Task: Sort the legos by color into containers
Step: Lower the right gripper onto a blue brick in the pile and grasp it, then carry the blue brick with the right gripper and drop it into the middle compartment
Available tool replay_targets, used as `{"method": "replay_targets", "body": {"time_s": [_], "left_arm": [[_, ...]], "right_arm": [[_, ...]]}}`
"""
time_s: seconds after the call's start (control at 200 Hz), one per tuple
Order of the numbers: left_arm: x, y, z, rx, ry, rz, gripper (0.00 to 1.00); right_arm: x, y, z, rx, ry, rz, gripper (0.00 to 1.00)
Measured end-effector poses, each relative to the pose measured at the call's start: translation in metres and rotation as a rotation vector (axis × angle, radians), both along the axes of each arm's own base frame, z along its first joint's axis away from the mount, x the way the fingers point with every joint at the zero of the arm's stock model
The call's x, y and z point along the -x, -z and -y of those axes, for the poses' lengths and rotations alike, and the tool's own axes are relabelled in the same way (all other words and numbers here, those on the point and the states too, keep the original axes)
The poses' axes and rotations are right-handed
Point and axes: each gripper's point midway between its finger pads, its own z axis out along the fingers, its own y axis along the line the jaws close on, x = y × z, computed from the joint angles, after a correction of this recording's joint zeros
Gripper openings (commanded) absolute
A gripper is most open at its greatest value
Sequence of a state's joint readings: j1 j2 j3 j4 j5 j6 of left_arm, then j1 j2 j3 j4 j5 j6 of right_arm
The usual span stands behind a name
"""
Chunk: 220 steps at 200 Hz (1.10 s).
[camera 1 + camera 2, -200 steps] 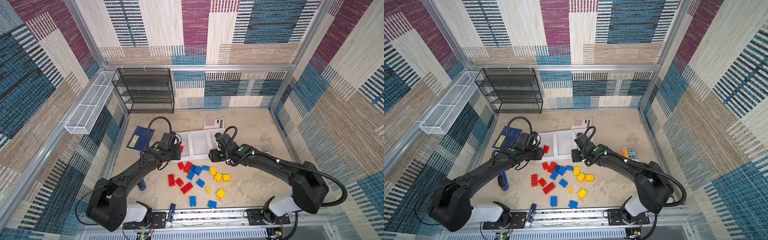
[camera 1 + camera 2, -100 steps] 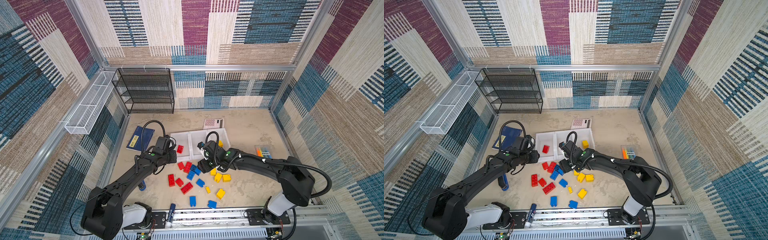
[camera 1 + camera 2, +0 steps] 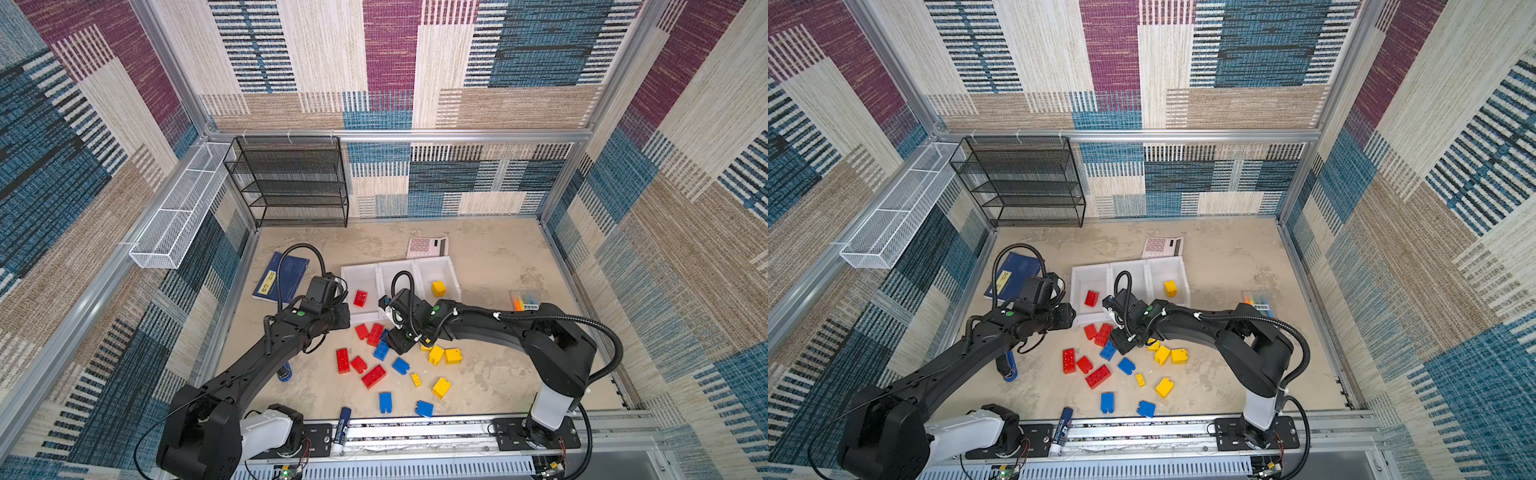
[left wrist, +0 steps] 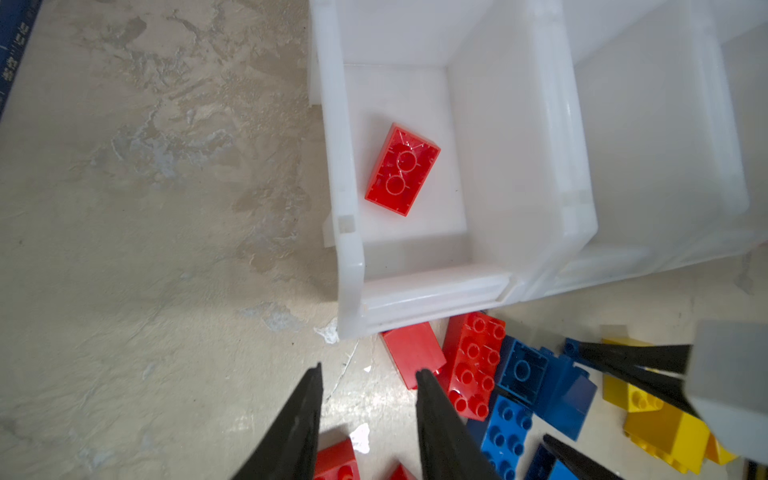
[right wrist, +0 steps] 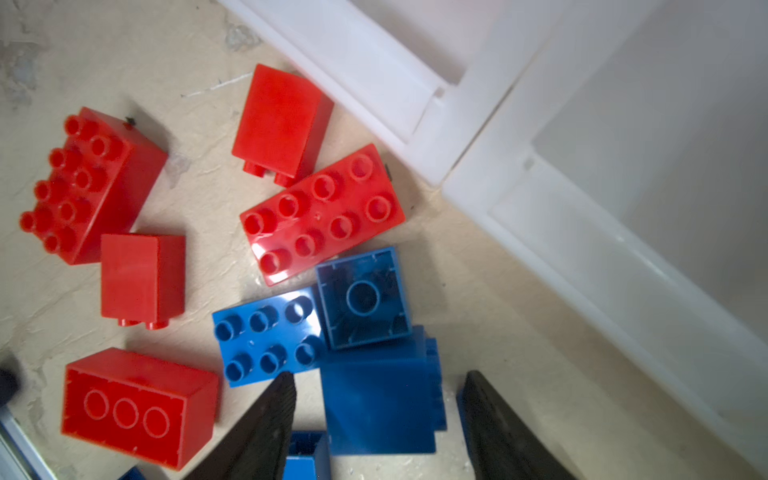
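Low over the loose bricks [image 3: 373, 376], the right end effector [image 5: 379, 376] stands open, its fingers [image 5: 266, 419] on either side of a blue brick [image 5: 382, 399] that lies on its side, with a gap showing at each flank. Close beside it, the left end effector [image 4: 369, 370] is open too and holds nothing, its tips above the surface [image 4: 166, 249] next to a red block [image 4: 411, 351] at the front wall of the white bins [image 4: 351, 249]. One red brick [image 3: 360, 298] lies in the left bin and one yellow brick [image 3: 438, 288] in the right bin, while the rest are scattered on the surface before the row.
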<state>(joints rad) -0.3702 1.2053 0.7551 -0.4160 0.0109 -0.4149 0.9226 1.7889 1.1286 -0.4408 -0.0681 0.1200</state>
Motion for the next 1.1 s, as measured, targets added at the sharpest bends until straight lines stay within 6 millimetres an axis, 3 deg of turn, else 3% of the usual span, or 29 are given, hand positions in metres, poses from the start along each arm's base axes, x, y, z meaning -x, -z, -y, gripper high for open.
{"method": "replay_targets", "body": {"time_s": [0.396, 0.676, 0.866, 1.002, 1.102], "left_arm": [[0.005, 0.000, -0.003, 0.005, -0.009, -0.001, 0.41], [0.006, 0.000, -0.004, 0.010, -0.017, 0.001, 0.41], [0.008, 0.003, -0.004, 0.008, -0.019, -0.008, 0.41], [0.009, 0.004, -0.005, 0.008, -0.020, -0.010, 0.41], [0.013, 0.007, -0.006, 0.008, -0.023, -0.015, 0.41]], "right_arm": [[-0.003, 0.009, 0.004, 0.044, -0.026, 0.019, 0.49], [0.003, 0.008, 0.016, 0.060, -0.008, 0.021, 0.45], [-0.010, -0.029, 0.012, 0.013, 0.017, 0.097, 0.44], [-0.037, -0.067, 0.006, -0.035, 0.053, 0.196, 0.44], [-0.065, -0.084, 0.012, -0.052, 0.111, 0.250, 0.43]]}}
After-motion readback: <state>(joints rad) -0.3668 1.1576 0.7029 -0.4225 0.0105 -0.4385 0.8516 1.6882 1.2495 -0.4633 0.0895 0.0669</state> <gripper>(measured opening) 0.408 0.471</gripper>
